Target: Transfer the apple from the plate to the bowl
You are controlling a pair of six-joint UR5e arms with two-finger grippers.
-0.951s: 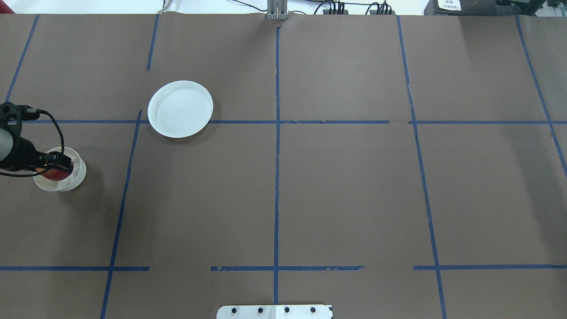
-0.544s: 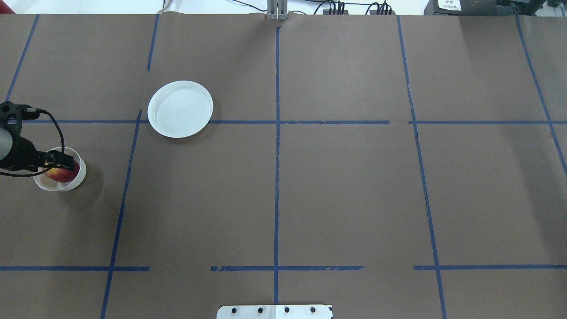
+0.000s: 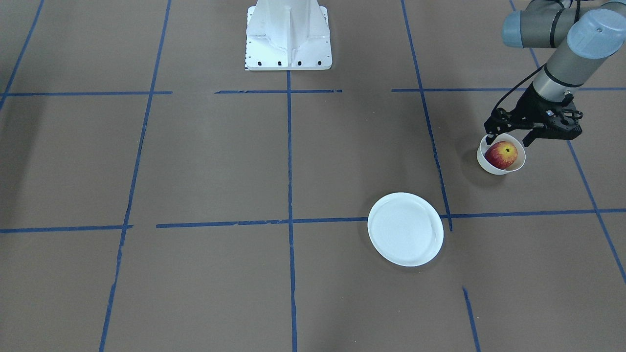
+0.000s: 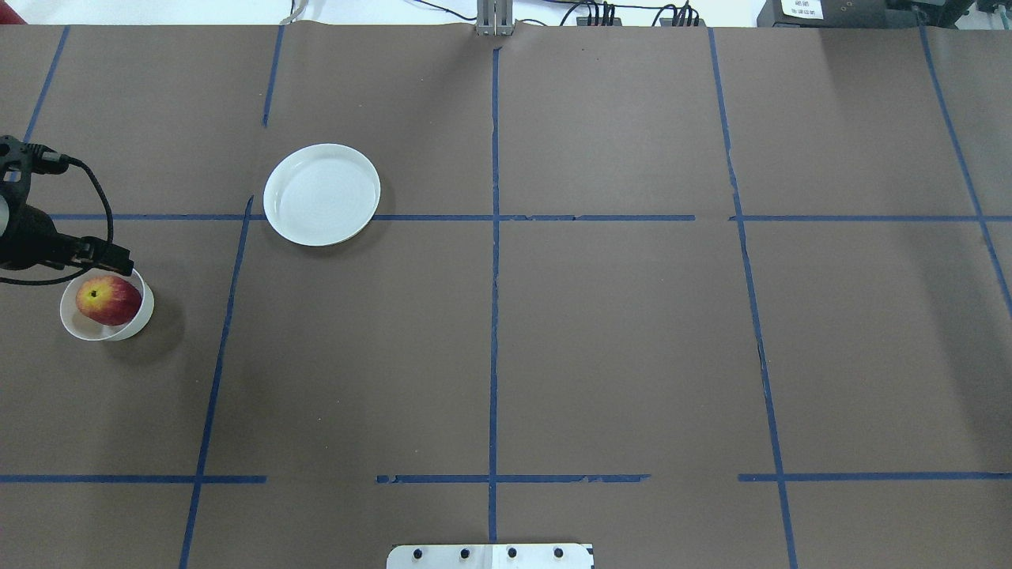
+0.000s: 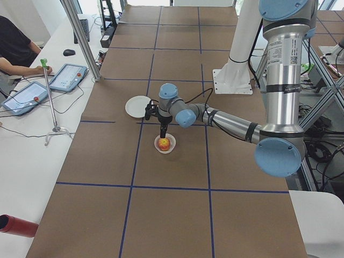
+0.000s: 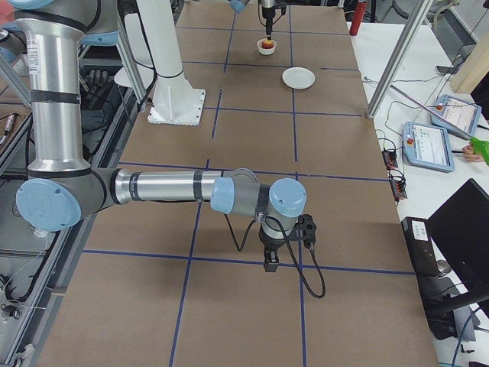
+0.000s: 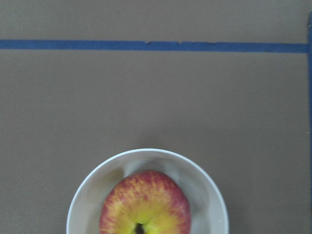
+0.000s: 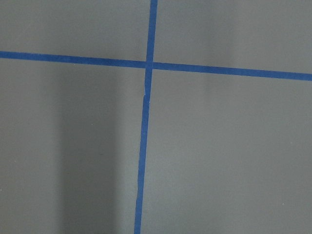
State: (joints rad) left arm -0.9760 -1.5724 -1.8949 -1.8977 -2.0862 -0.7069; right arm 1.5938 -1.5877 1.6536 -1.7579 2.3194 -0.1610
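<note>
A matte brown paper-covered table (image 4: pixel 617 340), gridded with blue tape lines (image 4: pixel 493 316), carried a flat, round, glossy white plate (image 4: pixel 322 194). Well to the plate's left and nearer the robot, the black left gripper (image 3: pixel 508 138) hung with its fingers spread apart. Whether the right gripper was apart or together could not be told. Just below the left gripper stood a small, deep, smooth white bowl (image 4: pixel 79 325), and the round red-and-yellow apple (image 4: pixel 109 299) lay inside it.

The apple (image 3: pixel 501 155) is red streaked with yellow — yellowest around its dark stem dimple. The bowl (image 3: pixel 486 165) and plate (image 3: pixel 405 229) are plain white. The counter (image 3: pixel 210 161) is brown, gridded with blue tape lines (image 3: pixel 289 161).
</note>
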